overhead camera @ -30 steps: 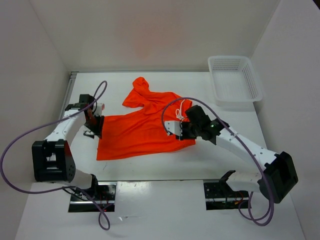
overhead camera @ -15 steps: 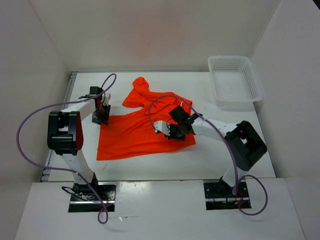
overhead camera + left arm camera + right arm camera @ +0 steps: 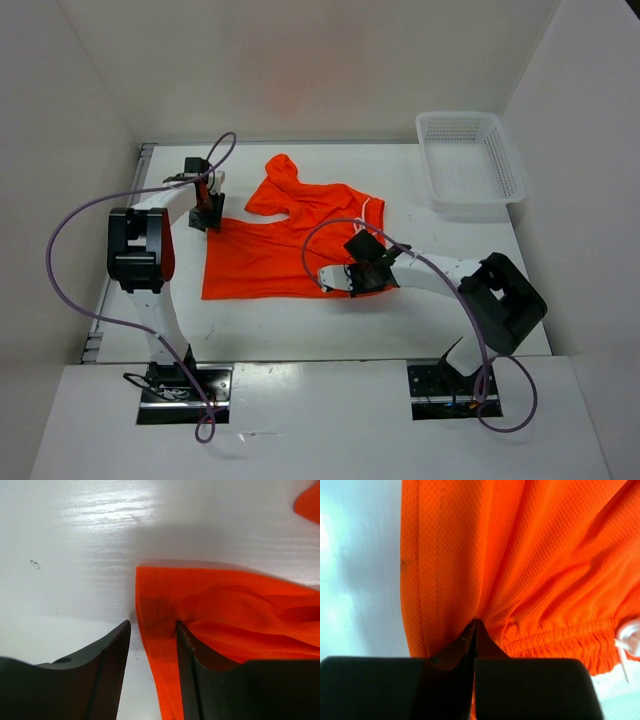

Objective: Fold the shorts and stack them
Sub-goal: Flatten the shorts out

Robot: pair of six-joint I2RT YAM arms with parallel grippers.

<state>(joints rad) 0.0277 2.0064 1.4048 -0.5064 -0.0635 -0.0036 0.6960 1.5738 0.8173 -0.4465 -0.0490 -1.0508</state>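
Note:
The orange shorts (image 3: 280, 245) lie spread on the white table (image 3: 300, 325), one leg bunched toward the back. The white drawstring (image 3: 372, 208) shows at their right side. My left gripper (image 3: 208, 214) stands at the shorts' far left corner. In the left wrist view it (image 3: 152, 626) is open, with the shorts' hemmed edge (image 3: 160, 645) lying between the fingers, against the right one. My right gripper (image 3: 347, 280) is at the near right edge. In the right wrist view it (image 3: 475, 624) is shut, pinching the shorts (image 3: 485, 555) beside the gathered waistband (image 3: 560, 642).
A white mesh basket (image 3: 468, 160) stands at the back right corner. Purple cables loop above both arms. White walls close in the table at the back and on both sides.
The right gripper has shut on the shorts' near right edge and come down. The left gripper has moved back to the far left corner, its jaws unchanged. The cloth has shifted slightly.

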